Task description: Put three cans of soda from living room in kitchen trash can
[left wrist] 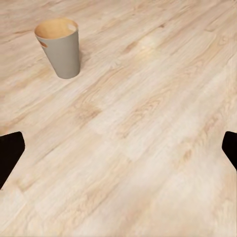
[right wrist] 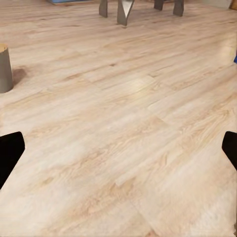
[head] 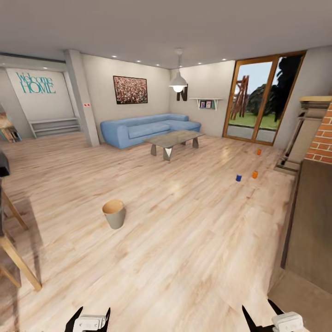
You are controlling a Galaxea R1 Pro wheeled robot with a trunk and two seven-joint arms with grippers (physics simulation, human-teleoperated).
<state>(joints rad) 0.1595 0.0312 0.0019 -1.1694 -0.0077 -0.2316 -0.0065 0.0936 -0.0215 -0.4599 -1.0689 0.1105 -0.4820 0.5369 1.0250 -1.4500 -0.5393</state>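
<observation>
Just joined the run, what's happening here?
Nothing is being handled yet. Both grippers, left and right, are open and empty, low over the wood floor. The bin stands upright on the floor ahead to the left. The blue can and two orange cans stand farther off to the right, near the brick fireplace.

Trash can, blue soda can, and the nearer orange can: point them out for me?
Trash can [head: 114,217]: head view, on its grey outer wall.
Blue soda can [head: 238,178]: head view, on its blue side.
Nearer orange can [head: 254,174]: head view, on its orange side.
</observation>
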